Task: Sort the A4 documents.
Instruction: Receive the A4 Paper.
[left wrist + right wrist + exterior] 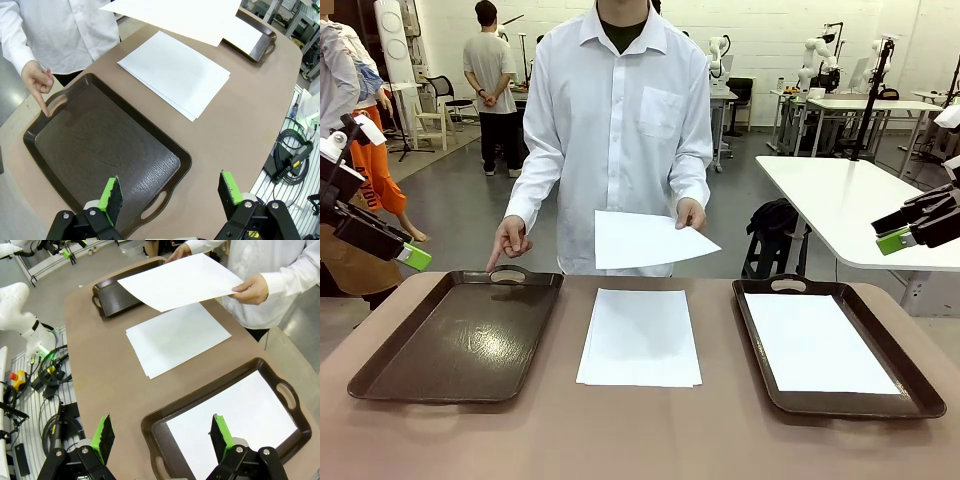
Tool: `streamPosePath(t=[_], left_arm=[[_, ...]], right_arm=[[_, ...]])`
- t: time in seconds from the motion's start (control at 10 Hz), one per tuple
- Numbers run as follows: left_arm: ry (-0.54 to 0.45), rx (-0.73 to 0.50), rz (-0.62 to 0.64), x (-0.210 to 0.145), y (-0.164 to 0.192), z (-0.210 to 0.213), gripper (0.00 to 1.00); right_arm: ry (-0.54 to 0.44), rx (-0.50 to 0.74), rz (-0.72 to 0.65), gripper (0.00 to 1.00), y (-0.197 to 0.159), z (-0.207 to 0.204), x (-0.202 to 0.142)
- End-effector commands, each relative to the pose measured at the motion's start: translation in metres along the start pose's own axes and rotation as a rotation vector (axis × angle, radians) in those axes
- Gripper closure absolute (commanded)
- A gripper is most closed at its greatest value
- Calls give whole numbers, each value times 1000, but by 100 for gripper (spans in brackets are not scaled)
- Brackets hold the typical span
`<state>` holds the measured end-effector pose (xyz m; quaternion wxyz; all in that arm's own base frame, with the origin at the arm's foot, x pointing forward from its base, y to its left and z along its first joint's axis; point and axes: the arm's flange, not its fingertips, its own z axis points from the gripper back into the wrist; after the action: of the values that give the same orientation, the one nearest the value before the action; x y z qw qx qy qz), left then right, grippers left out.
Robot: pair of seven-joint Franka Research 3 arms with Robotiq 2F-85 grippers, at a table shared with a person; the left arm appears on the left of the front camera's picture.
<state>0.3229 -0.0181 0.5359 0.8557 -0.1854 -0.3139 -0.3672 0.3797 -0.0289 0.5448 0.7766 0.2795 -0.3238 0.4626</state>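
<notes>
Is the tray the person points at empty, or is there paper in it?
Empty. The left tray has a bare brown bottom, no sheet in it. The right tray holds a sheet.

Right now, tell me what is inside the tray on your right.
A white sheet lies flat inside the right tray, with dark floor showing around it. The floor under it is covered, so I cannot tell whether more sheets lie beneath.
</notes>
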Motion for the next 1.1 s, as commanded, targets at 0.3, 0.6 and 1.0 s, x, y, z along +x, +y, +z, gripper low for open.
streamPosePath(t=[0.3, 0.6, 1.0], left_arm=[[-13, -8, -8, -1, 1, -1, 0], [0, 0, 0, 0, 0, 0, 0], [-61, -198, 366, 16, 52, -55, 0]], right_arm=[[1, 5, 2, 0, 1, -1, 0], [1, 5, 2, 0, 1, -1, 0], [1, 5, 2, 0, 1, -1, 0]])
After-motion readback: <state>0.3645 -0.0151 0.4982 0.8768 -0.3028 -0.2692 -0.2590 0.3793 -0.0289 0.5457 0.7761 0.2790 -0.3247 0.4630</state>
